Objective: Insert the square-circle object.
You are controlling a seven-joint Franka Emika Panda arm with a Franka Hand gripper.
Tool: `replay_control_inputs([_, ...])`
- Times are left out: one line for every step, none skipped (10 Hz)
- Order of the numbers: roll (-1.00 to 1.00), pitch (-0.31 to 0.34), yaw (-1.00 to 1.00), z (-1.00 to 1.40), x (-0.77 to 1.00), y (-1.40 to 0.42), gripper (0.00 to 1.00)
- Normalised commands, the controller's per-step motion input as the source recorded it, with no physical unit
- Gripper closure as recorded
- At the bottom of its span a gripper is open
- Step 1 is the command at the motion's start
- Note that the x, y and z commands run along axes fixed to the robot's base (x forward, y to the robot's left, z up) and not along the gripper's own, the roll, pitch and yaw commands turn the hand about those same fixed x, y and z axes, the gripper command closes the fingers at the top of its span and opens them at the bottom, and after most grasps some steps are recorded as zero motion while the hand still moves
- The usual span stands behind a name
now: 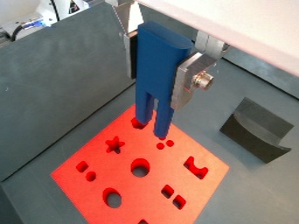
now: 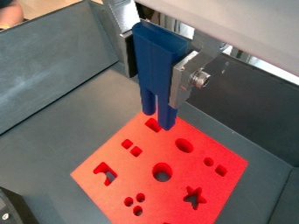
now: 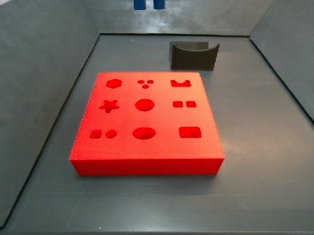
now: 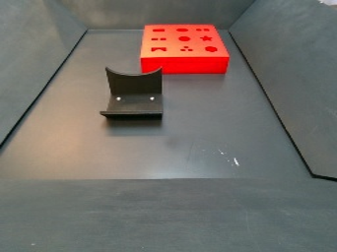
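Note:
My gripper (image 1: 160,74) is shut on the square-circle object (image 1: 156,70), a bright-blue piece with a blocky top and two parallel prongs pointing down. It shows in both wrist views (image 2: 155,74), clamped between the silver fingers (image 1: 191,80). The prongs hang above the red board (image 1: 93,188), over its middle, clear of the surface. In a side view only the blue prong tips (image 3: 149,5) show at the top edge, high above the board (image 3: 147,151). The board (image 4: 184,64) has several cut-out holes: a star, circles, squares.
The dark fixture (image 3: 193,55) stands on the grey floor beside the red board (image 2: 176,188). It also shows in a side view (image 4: 132,95) and in a wrist view (image 1: 260,129). Grey walls (image 3: 50,83) slope up around the floor.

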Motion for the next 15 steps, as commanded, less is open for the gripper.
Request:
replay_control_inputs([0.0,0.0,0.01,0.0,0.0,0.0,1.0])
replay_control_inputs([0.0,0.0,0.03,0.0,0.0,0.0,1.0])
replay_control_inputs([0.0,0.0,0.05,0.0,0.0,0.0,1.0])
replay_control_inputs([0.0,0.0,0.07,0.0,0.0,-0.01,1.0])
replay_control_inputs([0.01,0.0,0.07,-0.01,0.0,-0.05,1.0])
replay_control_inputs([0.04,0.0,0.1,-0.07,0.0,-0.13,1.0])
replay_control_inputs([0.11,-0.017,0.17,-0.11,0.0,-0.31,1.0])
replay_control_inputs([0.27,-0.041,0.27,-0.03,0.0,-0.57,1.0])
replay_control_inputs([0.39,-0.034,0.25,0.0,0.0,-0.51,1.0])
replay_control_inputs([0.5,-0.007,0.24,0.0,0.07,-0.39,1.0])
replay_control_inputs([0.5,0.0,0.29,0.0,0.12,-0.23,1.0])
replay_control_inputs([0.5,0.0,0.35,0.0,0.14,-0.1,1.0])
replay_control_inputs([0.5,0.0,0.34,-0.01,0.07,-0.15,1.0])
replay_control_inputs([0.5,-0.056,0.28,-0.15,0.0,-0.33,1.0])
replay_control_inputs([0.13,-0.069,0.09,-0.02,-0.04,-0.37,1.0])
